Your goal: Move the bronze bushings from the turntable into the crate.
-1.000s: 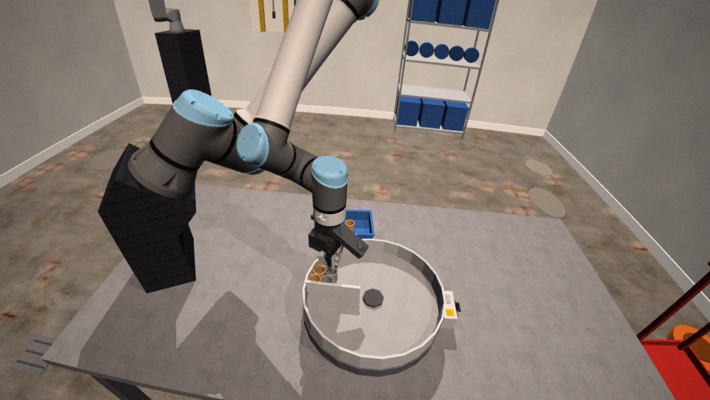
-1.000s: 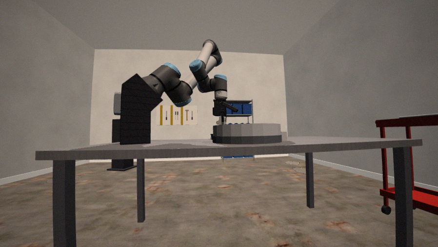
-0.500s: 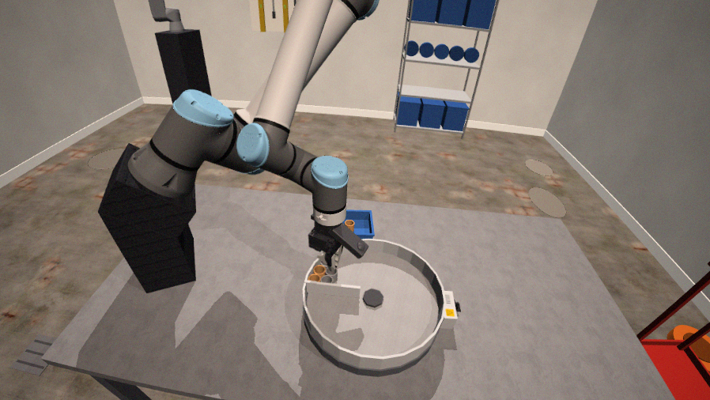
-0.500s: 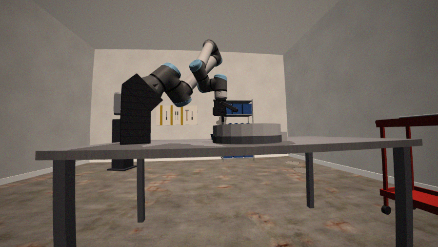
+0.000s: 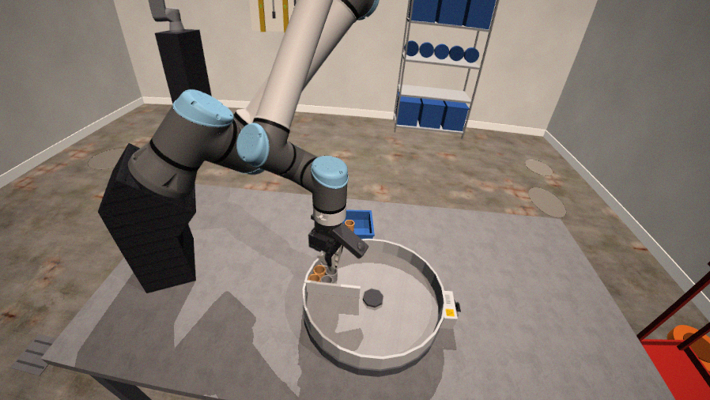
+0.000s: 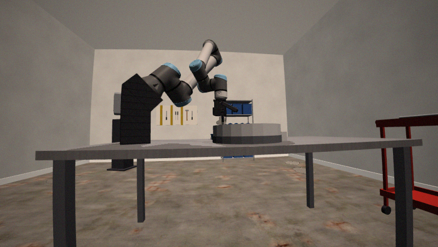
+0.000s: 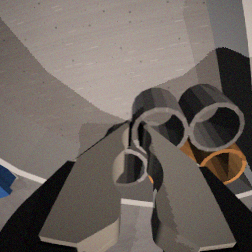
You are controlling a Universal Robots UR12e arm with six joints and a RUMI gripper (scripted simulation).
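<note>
Bronze bushings stand upright at the left side of the turntable, long axes vertical, open ends up. Just right of them, steel bushings stand likewise. My end effector points down among them, clenched, grasping nothing. Farther right, beyond the rim, one upright bronze bushing occupies the blue crate.

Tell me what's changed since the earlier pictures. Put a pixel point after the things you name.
Nothing visibly. The pincer [image 5: 331,266] [image 6: 221,122] [image 7: 134,123] stayed low at the turntable [image 5: 378,364] [image 6: 247,132] [image 7: 100,45], beside the bronze bushings [image 5: 319,271] [image 7: 223,168] and steel bushings [image 5: 326,280] [image 7: 200,99]. Those, and the bronze bushing [image 5: 349,226] in the crate [image 5: 364,235] [image 6: 211,136] [image 7: 5,182], look just as they were.
</note>
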